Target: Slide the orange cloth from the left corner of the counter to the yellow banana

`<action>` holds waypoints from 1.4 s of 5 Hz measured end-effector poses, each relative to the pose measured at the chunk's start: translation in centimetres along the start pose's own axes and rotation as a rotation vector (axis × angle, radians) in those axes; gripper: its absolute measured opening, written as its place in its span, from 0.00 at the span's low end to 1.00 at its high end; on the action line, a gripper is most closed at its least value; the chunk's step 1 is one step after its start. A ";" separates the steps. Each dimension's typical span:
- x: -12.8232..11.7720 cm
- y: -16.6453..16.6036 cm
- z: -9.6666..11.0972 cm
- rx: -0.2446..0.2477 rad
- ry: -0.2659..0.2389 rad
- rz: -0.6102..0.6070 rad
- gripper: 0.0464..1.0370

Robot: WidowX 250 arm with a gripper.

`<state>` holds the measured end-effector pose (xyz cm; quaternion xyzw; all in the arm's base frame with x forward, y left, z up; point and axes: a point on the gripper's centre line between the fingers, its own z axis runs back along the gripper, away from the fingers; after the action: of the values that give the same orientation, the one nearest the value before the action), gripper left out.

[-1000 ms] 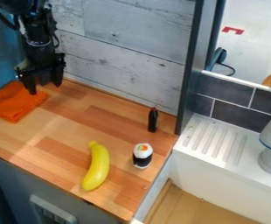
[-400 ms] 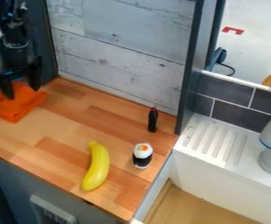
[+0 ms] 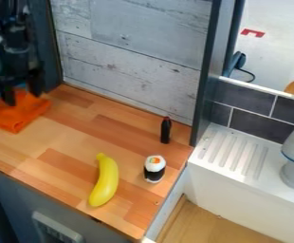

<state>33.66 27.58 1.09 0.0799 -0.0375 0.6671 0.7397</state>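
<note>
At the far left, the black two-finger gripper (image 3: 22, 96) hangs with its fingertips over the far part of an orange cloth (image 3: 15, 114). It is released, its two fingers spread apart, one to the left and one to the right. Most of the cloth lies on the near side of the fingertips, reaching out to the left as well; whether they touch it, I cannot tell. The cloth is rumpled and roughly as broad as it is long, with no clear long axis. It rests in the far left corner of the wooden counter (image 3: 67, 137).

Well to the right of the gripper and nearer, a yellow toy banana (image 3: 105, 182) lies with its long axis running near to far, its narrow stem end pointing far and its curve bulging right. Just right of it sits a toy sushi roll (image 3: 154, 169), white above and black below. Slightly farther right and beyond it is a small dark bottle (image 3: 166, 130) with a red top, close to the plank wall (image 3: 130, 57). Past the counter's right edge is a white grooved drainboard (image 3: 235, 154).
</note>
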 end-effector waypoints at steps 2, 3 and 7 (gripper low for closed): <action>0.3 -0.4 -2.0 0.051 0.016 0.006 0.97; 0.3 -0.3 -2.1 0.056 0.013 0.003 0.97; -5.5 -0.4 -1.8 0.057 0.034 -0.147 0.97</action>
<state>33.39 22.45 -1.62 0.0924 0.0000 0.6131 0.7846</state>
